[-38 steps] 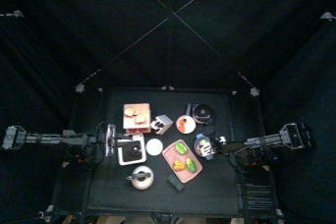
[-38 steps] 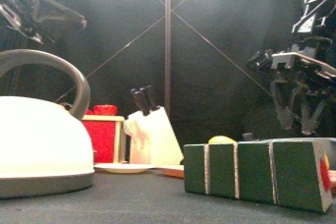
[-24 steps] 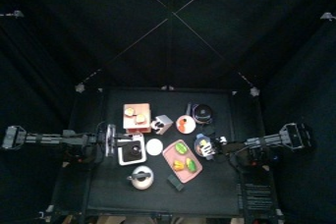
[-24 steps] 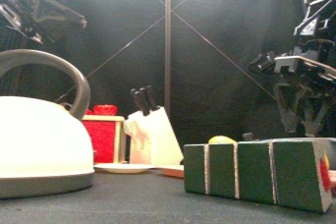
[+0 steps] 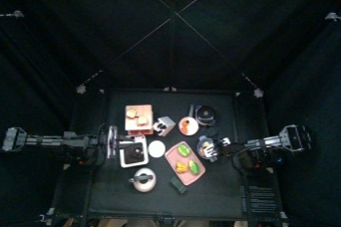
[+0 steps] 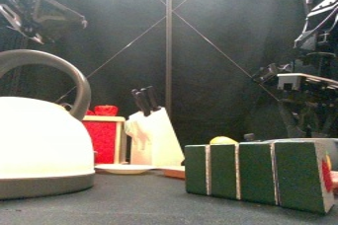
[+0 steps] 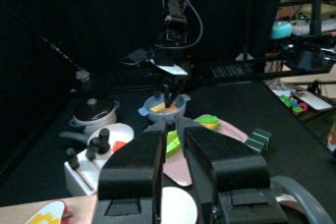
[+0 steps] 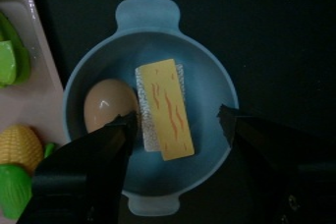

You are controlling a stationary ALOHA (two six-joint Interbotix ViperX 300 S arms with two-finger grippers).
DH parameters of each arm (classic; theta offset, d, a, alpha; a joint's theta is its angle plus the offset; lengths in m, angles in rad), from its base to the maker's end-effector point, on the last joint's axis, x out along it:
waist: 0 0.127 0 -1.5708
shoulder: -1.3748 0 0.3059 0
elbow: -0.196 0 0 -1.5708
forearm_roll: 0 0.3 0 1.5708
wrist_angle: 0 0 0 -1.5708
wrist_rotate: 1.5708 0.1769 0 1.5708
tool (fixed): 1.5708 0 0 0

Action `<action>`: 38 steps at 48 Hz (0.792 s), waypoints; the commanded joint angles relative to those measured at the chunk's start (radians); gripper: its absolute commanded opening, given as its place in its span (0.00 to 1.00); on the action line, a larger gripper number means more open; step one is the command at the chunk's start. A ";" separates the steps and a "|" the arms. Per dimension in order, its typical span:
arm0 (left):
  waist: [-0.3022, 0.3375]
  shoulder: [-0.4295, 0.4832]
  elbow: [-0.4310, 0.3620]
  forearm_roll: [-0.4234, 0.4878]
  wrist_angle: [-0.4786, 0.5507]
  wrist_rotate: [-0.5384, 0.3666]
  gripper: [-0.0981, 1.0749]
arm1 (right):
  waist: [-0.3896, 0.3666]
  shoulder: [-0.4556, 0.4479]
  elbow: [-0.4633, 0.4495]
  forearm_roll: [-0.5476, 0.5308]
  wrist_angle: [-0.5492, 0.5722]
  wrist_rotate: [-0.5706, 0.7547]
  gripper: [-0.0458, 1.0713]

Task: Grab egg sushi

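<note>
Right wrist view has the money shot: the right gripper (image 8: 174, 140) hangs over a light blue two-handled bowl (image 8: 98, 66), jaws spread wide, one on each side of the yellow rectangular egg sushi with thin orange squiggles (image 8: 167, 105). That sushi lies flat in the bowl, and a pale beige egg-shaped piece (image 8: 105, 104) sits just beside it, at its 9 o'clock in that shot. Neither jaw touches the sushi as far as I can see. Past the bowl's rim there's a pink tray (image 8: 29, 120) with green veg and a yellow corn cob (image 8: 20, 147) on it.

From the top camera, the bowl (image 5: 210, 149) is toward 4 o'clock on the small black table (image 5: 224, 112), right next to the right arm's gripper (image 5: 236, 152). The left gripper (image 5: 112, 143) rests over at 9 o'clock, and its wrist cam shows its jaws (image 7: 174, 149) pressed nearly together, holding nothing.

Front camera is mostly a white kettle with a grey handle (image 6: 40, 135), a white knife block (image 6: 153, 135), a red box (image 6: 103, 136) and a green striped block (image 6: 258, 172) up close.
</note>
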 commanded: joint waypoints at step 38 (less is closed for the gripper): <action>0.002 0.002 -0.014 0.000 -0.008 0.000 0.59 | -0.014 0.040 -0.009 -0.003 -0.038 0.005 0.75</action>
